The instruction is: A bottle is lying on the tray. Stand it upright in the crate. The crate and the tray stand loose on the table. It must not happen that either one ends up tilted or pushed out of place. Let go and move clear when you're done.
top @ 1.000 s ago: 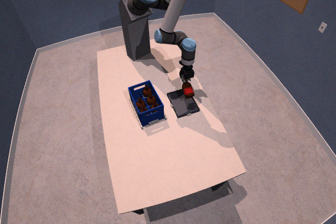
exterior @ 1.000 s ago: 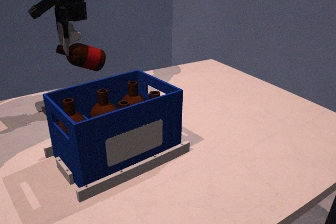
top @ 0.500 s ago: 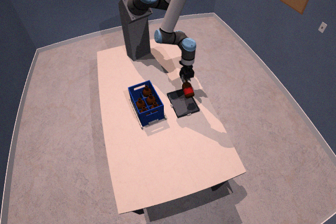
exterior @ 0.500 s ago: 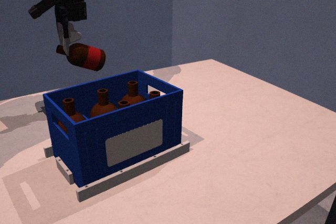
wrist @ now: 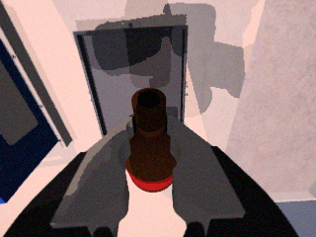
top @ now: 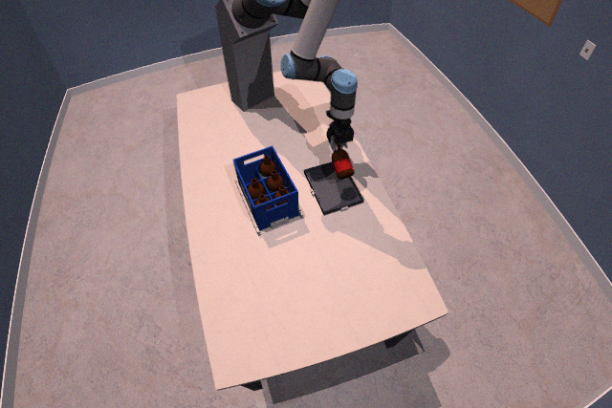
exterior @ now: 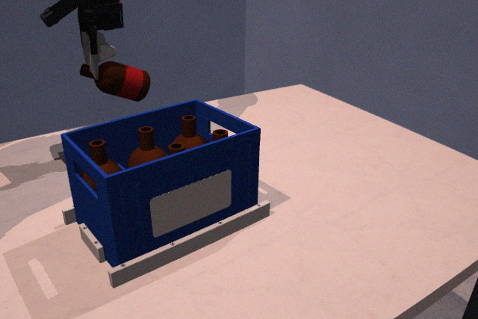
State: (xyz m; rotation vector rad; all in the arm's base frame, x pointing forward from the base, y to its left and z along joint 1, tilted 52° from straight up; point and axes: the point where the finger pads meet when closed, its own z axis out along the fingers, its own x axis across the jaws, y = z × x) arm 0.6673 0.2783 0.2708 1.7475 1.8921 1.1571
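My gripper (top: 339, 146) (exterior: 91, 70) (wrist: 150, 116) is shut on the neck of a brown bottle (top: 342, 164) (exterior: 121, 81) (wrist: 150, 158) with a red label. The bottle hangs in the air, tilted with its body lower than its neck. It is above the dark tray (top: 326, 193) (wrist: 114, 94) and to the right of the blue crate (top: 273, 210) (exterior: 185, 176) (wrist: 20, 158). The crate holds several upright brown bottles (top: 267, 165) (exterior: 146, 151). The tray has nothing lying on it.
The crate sits in a grey base frame (exterior: 185, 243) on the pale table (top: 306, 294) (exterior: 347, 176). The arm's grey pedestal (top: 245, 53) stands at the table's far end. The table's right edge runs close to the tray.
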